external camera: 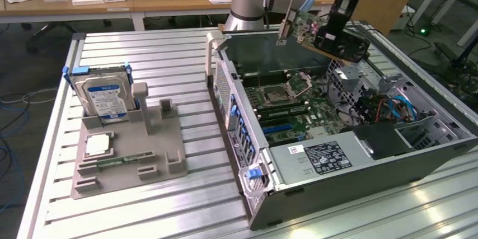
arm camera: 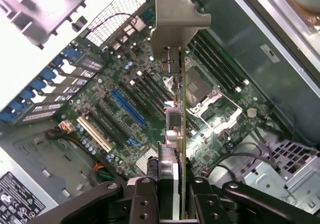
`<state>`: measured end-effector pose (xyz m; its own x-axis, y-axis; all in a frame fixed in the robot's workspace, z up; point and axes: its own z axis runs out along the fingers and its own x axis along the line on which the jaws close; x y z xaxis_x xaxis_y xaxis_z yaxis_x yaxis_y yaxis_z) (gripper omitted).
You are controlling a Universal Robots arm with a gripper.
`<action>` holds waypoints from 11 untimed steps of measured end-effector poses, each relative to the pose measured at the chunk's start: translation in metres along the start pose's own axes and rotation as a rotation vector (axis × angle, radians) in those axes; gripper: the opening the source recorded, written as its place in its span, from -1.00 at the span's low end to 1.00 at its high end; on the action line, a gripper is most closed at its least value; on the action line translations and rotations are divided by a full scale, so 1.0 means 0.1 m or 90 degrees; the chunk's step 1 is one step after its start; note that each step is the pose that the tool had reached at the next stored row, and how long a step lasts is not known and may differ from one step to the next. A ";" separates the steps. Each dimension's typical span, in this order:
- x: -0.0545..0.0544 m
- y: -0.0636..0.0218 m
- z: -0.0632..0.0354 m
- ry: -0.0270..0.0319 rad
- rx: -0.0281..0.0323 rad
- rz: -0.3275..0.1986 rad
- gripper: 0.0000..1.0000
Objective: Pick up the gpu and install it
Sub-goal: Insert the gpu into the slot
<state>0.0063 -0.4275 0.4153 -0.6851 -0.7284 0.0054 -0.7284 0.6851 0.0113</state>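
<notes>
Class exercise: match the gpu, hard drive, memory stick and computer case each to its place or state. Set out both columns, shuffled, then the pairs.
1. gpu
2. hard drive
3. memory stick
4. computer case

A. lying in the grey holder
B. open, on the slatted table
C. held by the gripper over the motherboard
D. upright in the grey holder

Pairs: 1-C; 2-D; 3-A; 4-B
</notes>
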 end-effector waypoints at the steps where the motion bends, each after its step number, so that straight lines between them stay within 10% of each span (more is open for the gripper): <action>1: 0.00 0.000 0.000 0.0001 0.0000 -0.008 -0.44; 11: 0.00 0.000 0.000 0.0010 0.0005 -0.089 -0.44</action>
<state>0.0063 -0.4275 0.4153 -0.5774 -0.8165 0.0054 -0.8164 0.5774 0.0113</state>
